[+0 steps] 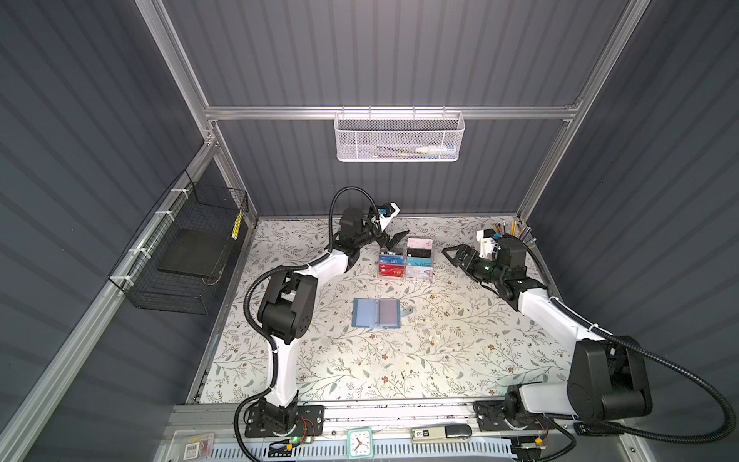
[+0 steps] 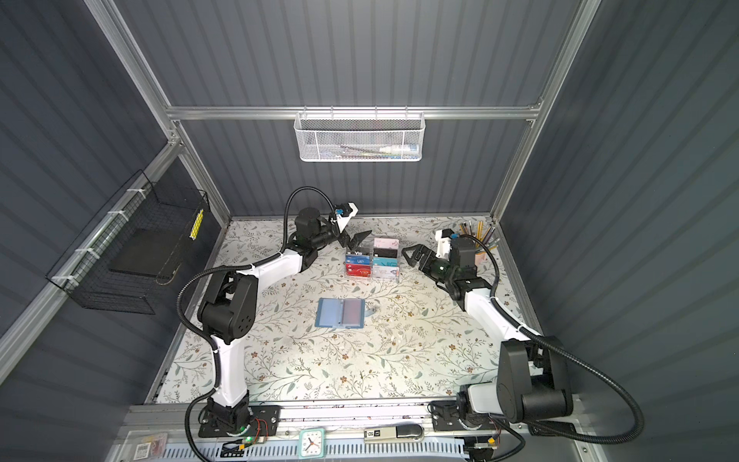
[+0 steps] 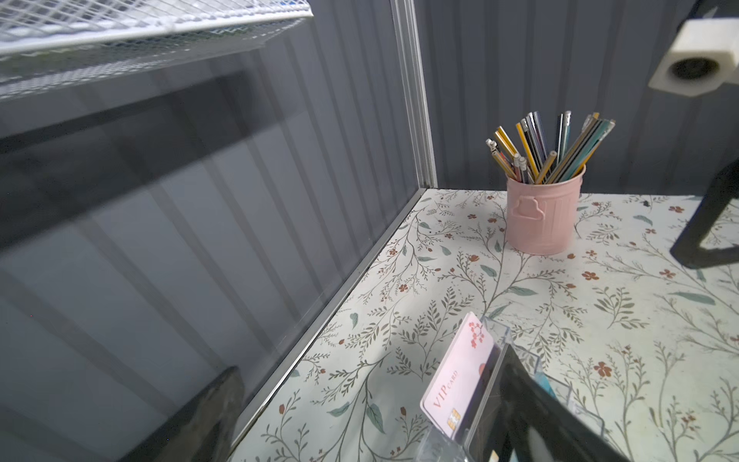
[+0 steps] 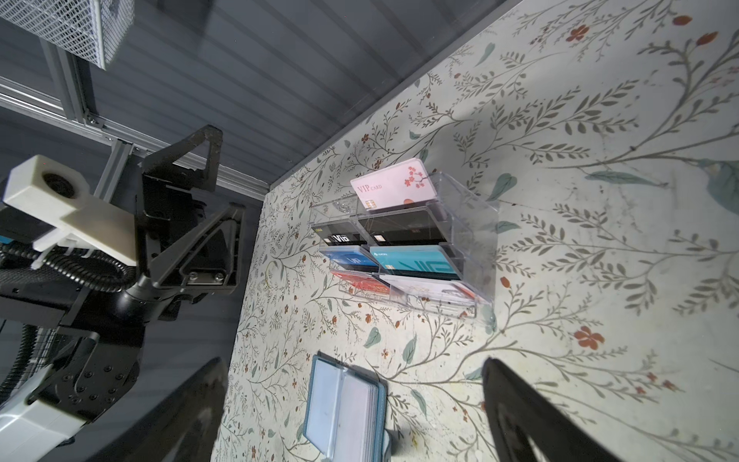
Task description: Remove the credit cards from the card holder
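card holder [image 1: 376, 314], long axis left-right

Grey ribbed walls [image 1: 380, 52] enclose a floral tabletop [image 1: 400, 360]

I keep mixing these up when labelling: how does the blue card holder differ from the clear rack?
The card holder is opaque slate-blue; the rack is clear acrylic. The card holder lies flat, opened like a book; the rack stands up in stepped tiers. The card holder sits mid-table; the rack sits farther back. Both keep cards.
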### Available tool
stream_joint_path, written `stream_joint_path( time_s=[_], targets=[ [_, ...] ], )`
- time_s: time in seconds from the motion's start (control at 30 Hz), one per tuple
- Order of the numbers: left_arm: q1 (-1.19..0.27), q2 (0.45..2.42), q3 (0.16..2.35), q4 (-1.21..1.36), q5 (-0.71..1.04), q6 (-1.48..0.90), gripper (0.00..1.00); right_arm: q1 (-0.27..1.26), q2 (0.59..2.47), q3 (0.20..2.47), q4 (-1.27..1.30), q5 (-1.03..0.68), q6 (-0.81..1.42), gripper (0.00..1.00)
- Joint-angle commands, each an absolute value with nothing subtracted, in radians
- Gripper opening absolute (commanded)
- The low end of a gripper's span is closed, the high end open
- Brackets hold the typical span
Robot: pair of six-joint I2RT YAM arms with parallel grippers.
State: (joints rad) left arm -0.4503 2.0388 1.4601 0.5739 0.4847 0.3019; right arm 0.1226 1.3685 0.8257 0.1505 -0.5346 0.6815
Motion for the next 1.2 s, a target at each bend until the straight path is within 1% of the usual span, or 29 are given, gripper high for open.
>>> stream_joint_path(
  time_s=[0.0,0.13,0.27,0.43,0.57,0.73,0.87,1.17],
  targets=[
    [-0.444,1.970,1.364,0.704,0.412,0.161,1.00,0.149,1.395,0.864,0.107,-0.510,0.626,0.99],
    [-0.445,1.908,1.253,0.774,0.396,0.011,1.00,0.162,1.434,0.904,0.091,-0.497,0.600,0.99],
    [-0.448,1.874,1.136,0.876,0.407,-0.095,1.00,0.175,1.508,1.000,0.040,-0.486,0.565,0.99],
    [-0.458,1.851,1.011,1.016,0.409,-0.149,1.00,0.207,1.641,1.165,-0.032,-0.432,0.513,0.99],
    [-0.468,1.856,1.004,0.989,0.433,-0.158,1.00,0.227,1.752,1.292,-0.068,-0.397,0.501,0.99],
    [-0.481,1.861,0.993,0.968,0.416,-0.149,1.00,0.245,1.872,1.423,-0.127,-0.348,0.478,0.99],
    [-0.500,1.872,0.996,0.958,0.417,-0.121,1.00,0.248,1.921,1.471,-0.143,-0.291,0.467,0.99],
    [-0.509,1.875,0.998,0.952,0.404,-0.106,1.00,0.268,1.983,1.523,-0.153,-0.286,0.459,0.99]
  ],
)
